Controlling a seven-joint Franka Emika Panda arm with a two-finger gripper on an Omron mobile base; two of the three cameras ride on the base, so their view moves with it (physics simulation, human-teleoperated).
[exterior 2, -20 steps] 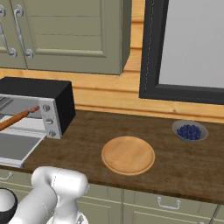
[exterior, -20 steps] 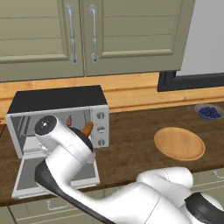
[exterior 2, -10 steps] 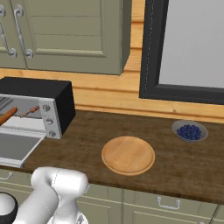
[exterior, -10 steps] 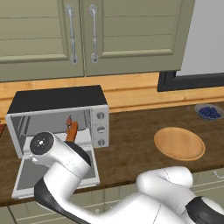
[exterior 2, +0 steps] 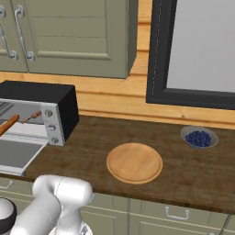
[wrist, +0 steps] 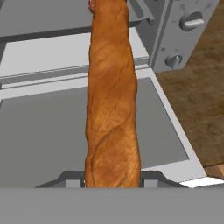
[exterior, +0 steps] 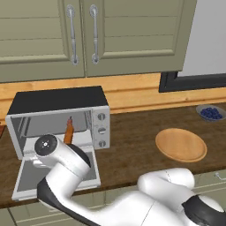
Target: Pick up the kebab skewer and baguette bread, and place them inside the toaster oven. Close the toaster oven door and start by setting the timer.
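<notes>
The gripper (wrist: 112, 179) has its jaws clamped on the near end of the bread (wrist: 111, 100), one dark fingertip on either side of the loaf. From the hand camera the bread runs straight out from the grip, over the lowered oven door (wrist: 52, 135), with its far end reaching the mouth of the toaster oven (exterior: 59, 119). In the left base view it shows as an orange-brown stick poking up in front of the open cavity, and in the right base view its tip lies just beside the skewer (exterior 2: 31, 117), which seems to rest inside already

The loaf looks light and stiff: it holds its line with no sag though gripped at one end only. The crust is rough, so slipping seems unlikely, but an end grip leaves a long lever, and a knock against the oven frame could twist it in the jaws. A hold nearer the middle would be steadier
</notes>
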